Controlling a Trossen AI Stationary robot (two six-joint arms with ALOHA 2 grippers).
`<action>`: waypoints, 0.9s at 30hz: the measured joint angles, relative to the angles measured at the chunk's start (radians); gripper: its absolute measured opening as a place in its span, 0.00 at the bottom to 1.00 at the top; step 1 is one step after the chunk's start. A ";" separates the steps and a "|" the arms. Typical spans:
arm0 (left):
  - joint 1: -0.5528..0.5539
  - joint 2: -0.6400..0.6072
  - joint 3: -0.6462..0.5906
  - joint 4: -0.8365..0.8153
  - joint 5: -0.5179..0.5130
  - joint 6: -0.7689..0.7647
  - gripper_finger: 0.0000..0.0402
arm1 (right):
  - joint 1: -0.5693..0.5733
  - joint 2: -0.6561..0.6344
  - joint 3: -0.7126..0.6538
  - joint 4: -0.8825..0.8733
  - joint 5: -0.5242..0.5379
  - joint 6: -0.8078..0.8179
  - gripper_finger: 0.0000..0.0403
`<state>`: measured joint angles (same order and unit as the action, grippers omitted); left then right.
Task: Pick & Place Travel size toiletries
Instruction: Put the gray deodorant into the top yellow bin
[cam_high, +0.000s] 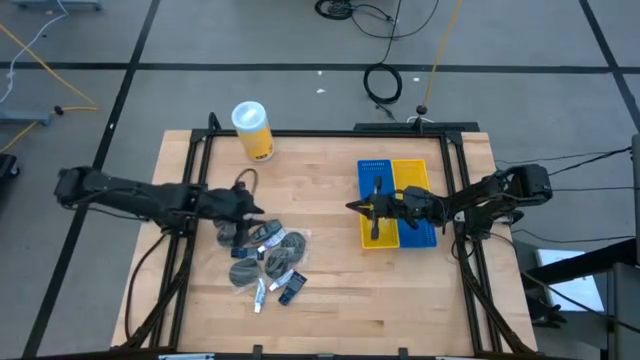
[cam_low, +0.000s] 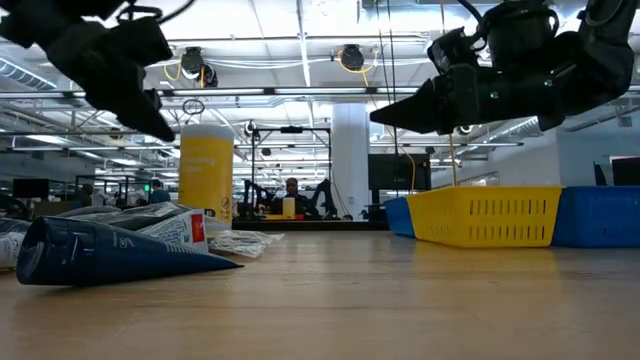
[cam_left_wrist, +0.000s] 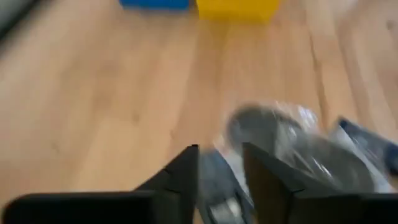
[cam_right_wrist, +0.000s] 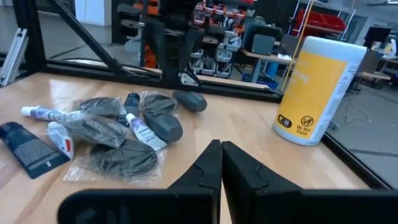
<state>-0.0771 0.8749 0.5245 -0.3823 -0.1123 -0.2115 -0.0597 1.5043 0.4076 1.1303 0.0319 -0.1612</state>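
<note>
you are reaching with the left gripper (cam_high: 258, 211) over the far edge of the toiletries pile (cam_high: 268, 262), which is lying well to the left of the tray (cam_high: 397, 203), in front of the canister (cam_high: 253, 131). its fingers are standing narrowly apart with nothing between them, so by my judgement the pick is only beginning. the right gripper (cam_high: 357, 207) is hovering above the tray's left edge, fingers pressed together and holding nothing. next, you are needing to settle on one pouch (cam_right_wrist: 164, 127) or tube (cam_right_wrist: 140, 129) at the pile's edge, drop the left fingers around it alone, and avoid dragging its neighbours.
</note>
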 joint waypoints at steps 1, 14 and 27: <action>-0.007 0.023 0.018 -0.043 0.017 -0.030 0.43 | 0.000 0.000 0.000 0.003 -0.001 0.000 0.00; -0.116 0.351 -0.012 -0.032 -0.118 -0.428 0.77 | 0.012 -0.001 0.000 -0.006 -0.006 0.078 0.00; -0.081 0.599 -0.022 0.400 -0.141 -0.246 0.50 | 0.097 -0.001 0.000 -0.007 -0.006 0.050 0.00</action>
<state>-0.1578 1.4737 0.5026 0.0175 -0.2532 -0.4578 0.0371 1.5036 0.4080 1.1236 0.0254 -0.1107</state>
